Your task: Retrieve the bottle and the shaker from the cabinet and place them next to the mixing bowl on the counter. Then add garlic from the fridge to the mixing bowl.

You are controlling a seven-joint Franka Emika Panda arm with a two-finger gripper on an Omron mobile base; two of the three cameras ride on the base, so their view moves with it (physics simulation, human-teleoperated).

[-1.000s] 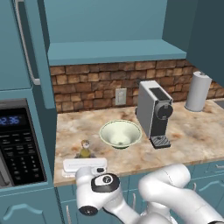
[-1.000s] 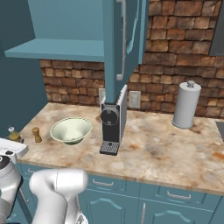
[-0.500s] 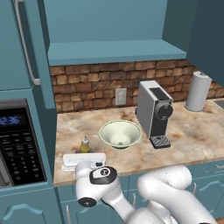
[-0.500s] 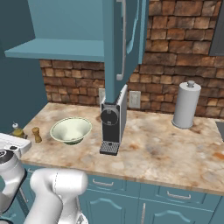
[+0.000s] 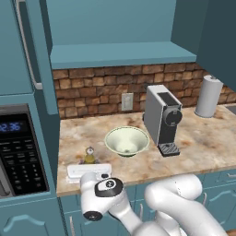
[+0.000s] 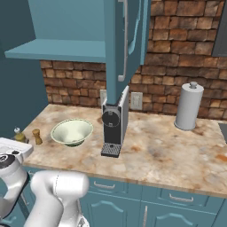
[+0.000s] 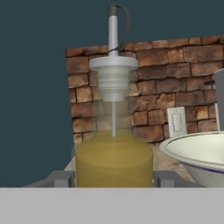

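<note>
Your gripper (image 7: 113, 178) fingers sit on either side of the bottle (image 7: 113, 148), apparently pinching it. Over the last second it has drifted slightly across the counter (image 5: 203, 147), still just beside the mixing bowl (image 5: 126, 140), so placement looks unfinished.

text: clock digits, blurred, maybe "2:36" | on: microwave display (image 5: 10, 127)

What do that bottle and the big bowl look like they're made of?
The bottle looks like clear glass: yellow liquid and the pourer's tube show through it. The mixing bowl seems glazed ceramic, pale and smooth with a soft sheen, though plastic can't be ruled out.
</note>
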